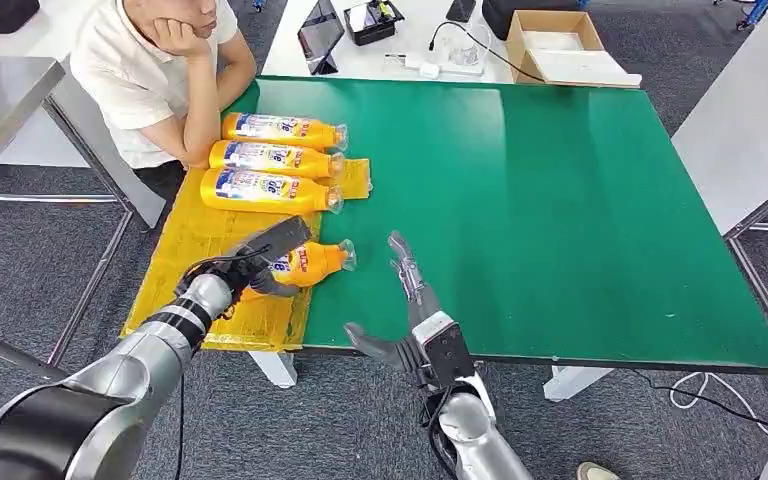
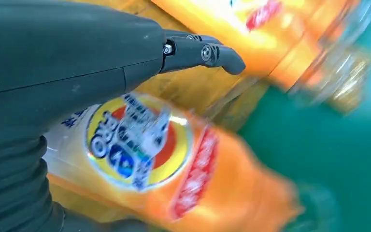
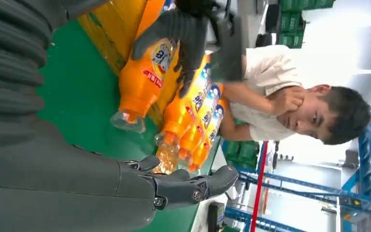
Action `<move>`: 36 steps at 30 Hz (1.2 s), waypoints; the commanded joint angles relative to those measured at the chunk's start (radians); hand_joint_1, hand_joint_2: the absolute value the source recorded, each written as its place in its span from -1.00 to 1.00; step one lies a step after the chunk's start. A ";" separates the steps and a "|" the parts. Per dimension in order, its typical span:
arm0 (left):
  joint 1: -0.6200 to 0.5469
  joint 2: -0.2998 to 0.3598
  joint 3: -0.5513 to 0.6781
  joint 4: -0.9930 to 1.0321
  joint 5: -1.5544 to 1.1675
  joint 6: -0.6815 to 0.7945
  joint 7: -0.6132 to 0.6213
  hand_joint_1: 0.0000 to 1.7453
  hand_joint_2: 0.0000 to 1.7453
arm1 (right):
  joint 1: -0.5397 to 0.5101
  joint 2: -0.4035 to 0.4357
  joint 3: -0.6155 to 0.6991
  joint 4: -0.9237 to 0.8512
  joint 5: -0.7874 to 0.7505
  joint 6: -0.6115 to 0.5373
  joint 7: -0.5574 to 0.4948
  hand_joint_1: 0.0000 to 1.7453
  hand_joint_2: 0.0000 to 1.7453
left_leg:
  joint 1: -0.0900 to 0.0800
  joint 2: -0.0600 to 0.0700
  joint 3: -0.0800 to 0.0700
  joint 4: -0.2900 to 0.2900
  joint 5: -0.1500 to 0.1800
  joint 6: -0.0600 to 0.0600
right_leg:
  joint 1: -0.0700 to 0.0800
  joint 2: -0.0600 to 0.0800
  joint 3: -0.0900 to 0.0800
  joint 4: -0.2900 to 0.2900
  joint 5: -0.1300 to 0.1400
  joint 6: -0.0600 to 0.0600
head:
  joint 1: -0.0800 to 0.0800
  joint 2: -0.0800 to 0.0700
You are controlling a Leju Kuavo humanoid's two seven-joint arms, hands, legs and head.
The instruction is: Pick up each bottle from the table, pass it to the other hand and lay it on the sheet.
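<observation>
An orange bottle (image 1: 317, 263) with a clear cap lies across the right edge of the yellow sheet (image 1: 185, 250), its neck over the green table (image 1: 580, 200). My left hand (image 1: 263, 257) is open over its base end; the right wrist view shows those dark fingers (image 3: 193, 38) spread over the bottle (image 3: 140, 82). Up close, the label (image 2: 135, 140) sits just under my left hand (image 2: 53, 72). Three more orange bottles (image 1: 270, 158) lie side by side on the sheet's far part. My right hand (image 1: 415, 305) hovers near the table's front edge, right of the bottle, fingers spread and holding nothing.
A person (image 1: 160, 70) sits at the table's far left corner, one elbow resting beside the sheet and the three bottles. Behind the green table, a white table carries a cardboard box (image 1: 552, 45), a tablet (image 1: 320, 35) and cables.
</observation>
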 commanded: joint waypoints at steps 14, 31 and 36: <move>0.645 0.036 -0.056 -0.968 0.897 -0.003 -0.134 -1.00 1.00 | 0.180 -0.003 -0.112 -0.265 -0.131 -0.092 -0.112 -1.00 -1.00 | 0.002 0.002 0.003 0.002 -0.006 -0.003 | 0.002 0.002 0.002 0.000 -0.004 -0.003 | 0.000 0.000; 1.021 0.030 -0.085 -1.315 0.584 0.171 -0.217 -1.00 1.00 | 0.244 0.042 -0.095 -0.240 -0.054 -0.396 -0.017 -1.00 1.00 | 0.002 0.002 0.001 -0.002 -0.004 -0.003 | 0.001 0.002 0.000 -0.002 -0.003 -0.003 | 0.000 0.000; 0.990 0.007 -0.113 -1.262 0.538 0.218 -0.237 -1.00 1.00 | 0.280 0.032 -0.165 -0.307 -0.067 -0.392 -0.020 -1.00 1.00 | 0.002 -0.001 0.001 -0.002 -0.004 -0.003 | 0.001 0.000 0.000 -0.002 -0.004 -0.003 | 0.000 0.000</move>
